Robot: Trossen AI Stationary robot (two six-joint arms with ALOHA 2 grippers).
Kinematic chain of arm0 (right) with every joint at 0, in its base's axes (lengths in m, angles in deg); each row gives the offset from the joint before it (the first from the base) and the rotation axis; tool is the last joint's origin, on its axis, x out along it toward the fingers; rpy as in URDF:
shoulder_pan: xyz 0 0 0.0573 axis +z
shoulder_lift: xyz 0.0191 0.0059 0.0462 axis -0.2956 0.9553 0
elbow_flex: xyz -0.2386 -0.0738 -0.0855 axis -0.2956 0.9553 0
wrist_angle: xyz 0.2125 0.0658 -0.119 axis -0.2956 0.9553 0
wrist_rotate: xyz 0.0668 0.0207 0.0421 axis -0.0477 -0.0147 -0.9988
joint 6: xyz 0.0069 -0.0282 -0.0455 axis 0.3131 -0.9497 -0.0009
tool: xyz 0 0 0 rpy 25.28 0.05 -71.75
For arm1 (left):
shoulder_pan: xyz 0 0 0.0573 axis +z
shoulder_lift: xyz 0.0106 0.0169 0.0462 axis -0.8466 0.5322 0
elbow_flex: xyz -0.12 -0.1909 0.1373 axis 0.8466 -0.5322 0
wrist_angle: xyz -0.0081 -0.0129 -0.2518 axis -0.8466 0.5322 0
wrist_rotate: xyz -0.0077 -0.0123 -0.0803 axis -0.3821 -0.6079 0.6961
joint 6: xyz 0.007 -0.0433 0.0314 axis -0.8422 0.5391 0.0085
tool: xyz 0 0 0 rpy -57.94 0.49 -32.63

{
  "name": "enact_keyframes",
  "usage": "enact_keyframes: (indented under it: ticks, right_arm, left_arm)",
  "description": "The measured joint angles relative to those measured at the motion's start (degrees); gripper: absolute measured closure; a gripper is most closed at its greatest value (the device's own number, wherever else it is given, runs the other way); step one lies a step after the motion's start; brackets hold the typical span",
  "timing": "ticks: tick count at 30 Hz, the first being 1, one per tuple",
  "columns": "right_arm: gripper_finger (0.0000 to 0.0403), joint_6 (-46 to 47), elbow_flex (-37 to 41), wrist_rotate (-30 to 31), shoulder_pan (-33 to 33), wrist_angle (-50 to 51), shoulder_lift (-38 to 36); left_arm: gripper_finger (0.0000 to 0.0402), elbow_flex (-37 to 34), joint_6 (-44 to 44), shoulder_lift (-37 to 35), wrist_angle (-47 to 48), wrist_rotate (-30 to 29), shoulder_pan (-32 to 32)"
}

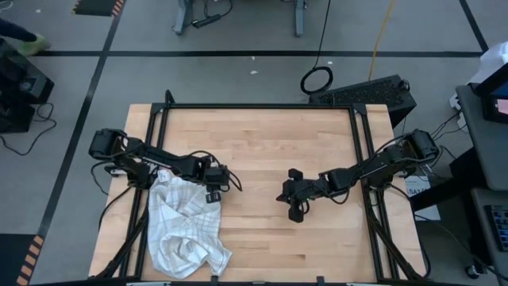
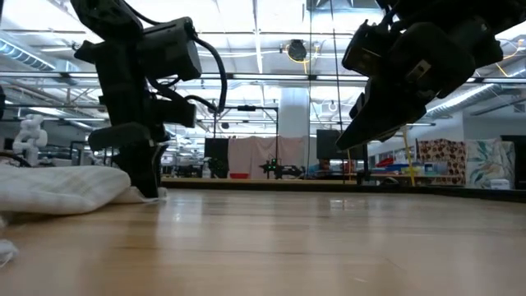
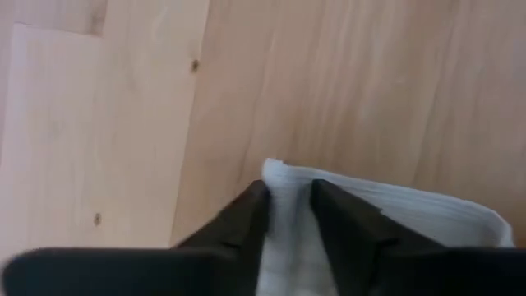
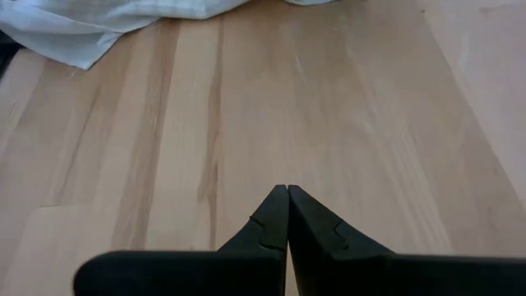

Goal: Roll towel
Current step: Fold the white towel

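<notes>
The towel [image 1: 184, 226] is seen lying crumpled and unrolled on the left side of the bench [image 1: 262, 143], bunched toward the near edge. The left hand [image 3: 288, 197] is lowered to the bench surface at the towel's far right corner, and a fold of the white cloth is caught between its two fingers, which are closed down narrowly on it. The corner is judged to be pinched there so that the cloth can be pulled out flat or turned over on itself; no rolling is yet shown, so the task is taken to be at an early stage.

The right hand [image 4: 287, 193] is held above bare wood near the middle of the bench, well apart from the towel, its fingers pressed fully together with nothing between them. It is presumably kept back there to leave the left arm room to work.
</notes>
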Motion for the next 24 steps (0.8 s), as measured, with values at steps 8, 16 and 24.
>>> enact_keyframes:
  ticks: [8,16,24]
  right_arm:
    - [0.0403,0.40,0.00,2.04,0.70,-2.46,0.00]
    - [0.0403,-0.70,-0.02,5.24,0.70,-14.94,0.10]
    - [0.0403,-1.22,-0.02,9.20,0.79,-24.11,2.08]
  left_arm:
    - [0.0388,1.76,-0.96,-4.30,0.27,-1.37,0.02]
    - [0.0394,8.03,-6.36,-9.68,-0.39,-7.03,0.02]
    - [0.0396,16.73,-15.30,-13.04,-1.32,-10.80,0.02]
